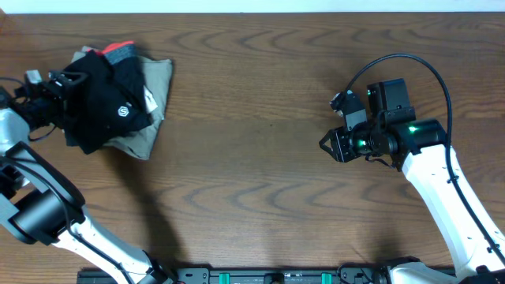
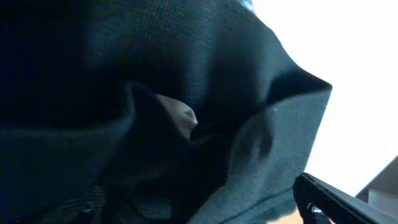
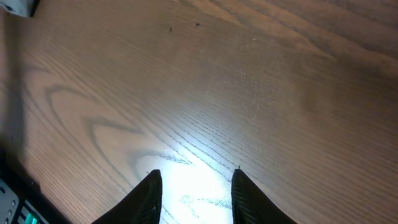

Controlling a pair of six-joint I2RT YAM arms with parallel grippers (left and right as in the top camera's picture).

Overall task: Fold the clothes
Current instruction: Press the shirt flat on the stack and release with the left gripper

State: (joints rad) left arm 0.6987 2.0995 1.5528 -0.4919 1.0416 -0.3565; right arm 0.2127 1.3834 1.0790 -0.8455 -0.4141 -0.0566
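Black soft-fabric trousers (image 1: 99, 102) with a small white hexagon logo (image 1: 124, 110) lie bunched at your far-left corner of the brown wood-grain table (image 1: 252, 95). They are heaped over a khaki folded garment (image 1: 156, 91), and a red-orange trim (image 1: 120, 49) shows at the far side. Crumpled as they are, you get no clear leg line. The heap runs a little longer from far edge to near edge, with the logo toward its right side. Your left gripper (image 1: 61, 81) sits at the heap's left edge, jaws spread wide, and black cloth fills its wrist view. Your right gripper (image 1: 327, 144) hangs well apart over the table, jaws partly apart with only wood grain between them.
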